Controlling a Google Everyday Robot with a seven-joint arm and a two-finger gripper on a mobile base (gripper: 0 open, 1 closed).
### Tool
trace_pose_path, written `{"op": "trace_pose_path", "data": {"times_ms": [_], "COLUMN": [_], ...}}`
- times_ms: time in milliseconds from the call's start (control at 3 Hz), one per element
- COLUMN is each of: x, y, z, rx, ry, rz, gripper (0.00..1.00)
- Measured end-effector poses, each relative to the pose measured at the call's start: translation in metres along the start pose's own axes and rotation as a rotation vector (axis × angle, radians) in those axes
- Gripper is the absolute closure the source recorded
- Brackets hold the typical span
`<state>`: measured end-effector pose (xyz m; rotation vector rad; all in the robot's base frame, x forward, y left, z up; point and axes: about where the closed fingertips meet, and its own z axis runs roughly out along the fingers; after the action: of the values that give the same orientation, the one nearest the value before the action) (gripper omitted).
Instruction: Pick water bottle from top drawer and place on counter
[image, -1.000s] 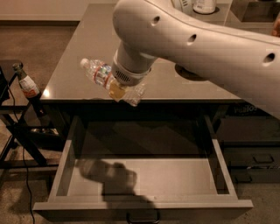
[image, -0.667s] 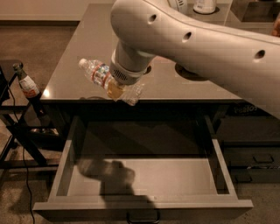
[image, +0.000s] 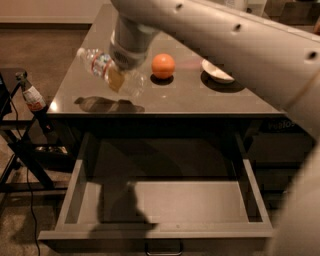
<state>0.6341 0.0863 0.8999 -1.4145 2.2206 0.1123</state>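
The water bottle (image: 102, 66) is clear crinkled plastic with a pale cap and a red-and-white band near its neck. It lies tilted in my gripper (image: 119, 80), cap pointing up-left, held above the left part of the counter (image: 200, 97). Its shadow falls on the counter just below it. The gripper is shut on the bottle's body, at the end of the large pale arm (image: 225, 40) that crosses the top right. The top drawer (image: 165, 200) is pulled open below the counter's front edge, with nothing on its pale grey floor.
An orange ball (image: 163, 66) and a white dish (image: 217, 71) sit on the counter to the right of the gripper. A dark-capped bottle with a red-white label (image: 31, 95) stands on a black stand at the left. Dark drawers (image: 280, 150) are at the right.
The gripper has carried the bottle up and farther back over the counter. The arm has shifted, and the orange ball and white dish now show.
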Motion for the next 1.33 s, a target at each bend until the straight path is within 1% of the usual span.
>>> {"op": "trace_pose_path", "data": {"times_ms": [333,667,1000,1333], "x": [-0.038,-0.072,-0.102,-0.112], "y": [-0.012,-0.018,-0.023,-0.028], "z": [0.021,0.042,0.058,0.07], "rx": [-0.041,-0.089,-0.127,-0.149], "ry": [0.063,0.098,0.103,0.084], "rz": [-0.023,-0.042,-0.044,-0.024], "gripper": [1.0,1.0,1.0,1.0]}}
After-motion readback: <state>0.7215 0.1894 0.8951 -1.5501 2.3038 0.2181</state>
